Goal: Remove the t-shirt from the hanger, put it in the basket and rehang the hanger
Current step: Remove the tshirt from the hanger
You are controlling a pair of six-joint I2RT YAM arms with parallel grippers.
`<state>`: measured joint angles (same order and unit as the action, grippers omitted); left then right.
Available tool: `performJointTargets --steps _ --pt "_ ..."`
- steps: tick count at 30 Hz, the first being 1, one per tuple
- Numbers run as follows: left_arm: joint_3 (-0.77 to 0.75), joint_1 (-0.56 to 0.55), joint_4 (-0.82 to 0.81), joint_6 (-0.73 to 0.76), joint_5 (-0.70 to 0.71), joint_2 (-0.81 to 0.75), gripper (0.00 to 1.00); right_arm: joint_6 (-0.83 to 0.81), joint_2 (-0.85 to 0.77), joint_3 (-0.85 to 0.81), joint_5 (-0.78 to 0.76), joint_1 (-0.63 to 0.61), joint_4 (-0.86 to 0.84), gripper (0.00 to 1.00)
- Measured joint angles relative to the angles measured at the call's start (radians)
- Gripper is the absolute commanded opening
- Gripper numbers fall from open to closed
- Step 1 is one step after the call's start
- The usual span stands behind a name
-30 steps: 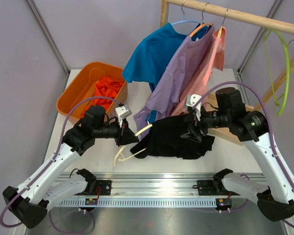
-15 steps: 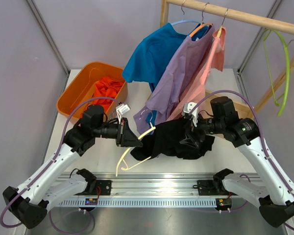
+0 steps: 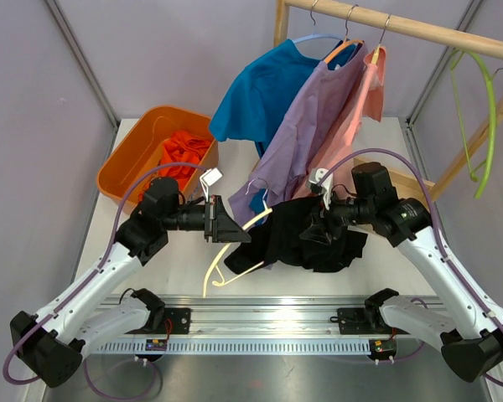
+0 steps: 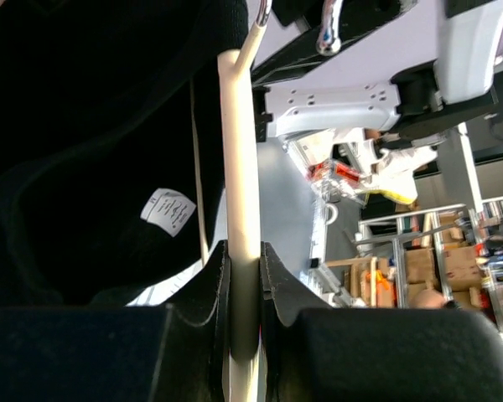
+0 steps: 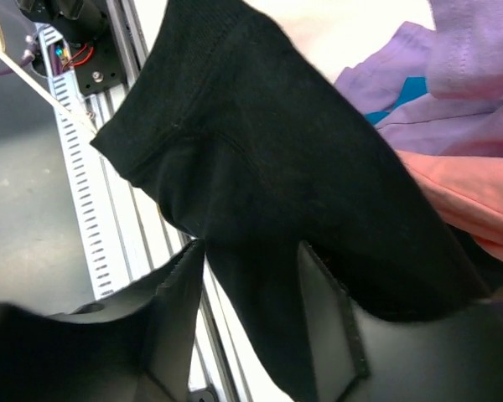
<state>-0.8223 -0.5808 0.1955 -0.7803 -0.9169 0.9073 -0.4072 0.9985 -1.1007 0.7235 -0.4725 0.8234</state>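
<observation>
Over the last second the left hand [image 3: 228, 228] has carried the cream hanger [image 3: 211, 272] up and toward the centre of the top view. The hanger now stands more steeply, with its lower end hanging toward the bottom of the frame above the surface [image 3: 172, 264]. In the left wrist view this hand [image 4: 241, 260] is pressed together on the hanger's bar [image 4: 241, 151], as it was before.

The right hand [image 3: 317, 228] has moved left into the black t-shirt [image 3: 289, 239], which lies bunched at centre frame between the two hands, still draped on the hanger's right end. In the right wrist view the right hand [image 5: 251, 285] has narrowed but remains partly spread. Its fingers [image 5: 180, 293] sit on either side of a fold of the black cloth [image 5: 318, 193], and a sliver of background shows beside the fold, so it does not look clamped yet.

This suggests the grasp is about to complete. Once the cloth is pinched, pulling the hands apart should slide the shirt off.
</observation>
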Motion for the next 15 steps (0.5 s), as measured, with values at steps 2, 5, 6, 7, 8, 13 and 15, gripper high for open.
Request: performJointTargets --steps 2,5,6,7,8,13,15 --pt "0.011 0.0 -0.033 -0.032 0.0 0.0 0.0 0.005 0.004 0.008 0.005 -0.003 -0.008 0.36" --pt "0.018 0.0 -0.072 -0.067 -0.001 0.0 0.0 0.006 0.01 0.019 0.027 -0.006 -0.015 0.05" --pt "0.018 0.0 -0.085 -0.074 0.0 0.0 0.0 0.008 0.01 0.02 0.034 -0.007 -0.015 0.0" --pt "0.018 0.0 -0.093 -0.079 0.0 0.0 0.0 0.009 0.01 0.02 0.04 -0.008 -0.014 0.0" --pt "0.018 0.0 -0.094 -0.081 0.0 0.0 0.0 0.01 0.01 0.02 0.046 -0.008 -0.014 0.0" --pt "0.013 0.0 -0.037 -0.02 0.009 0.0 0.0 -0.008 -0.001 -0.003 0.056 -0.003 0.03 0.0" --pt "0.001 0.003 0.023 0.033 0.02 0.001 0.0 -0.018 -0.013 -0.035 0.056 0.01 0.058 0.0"
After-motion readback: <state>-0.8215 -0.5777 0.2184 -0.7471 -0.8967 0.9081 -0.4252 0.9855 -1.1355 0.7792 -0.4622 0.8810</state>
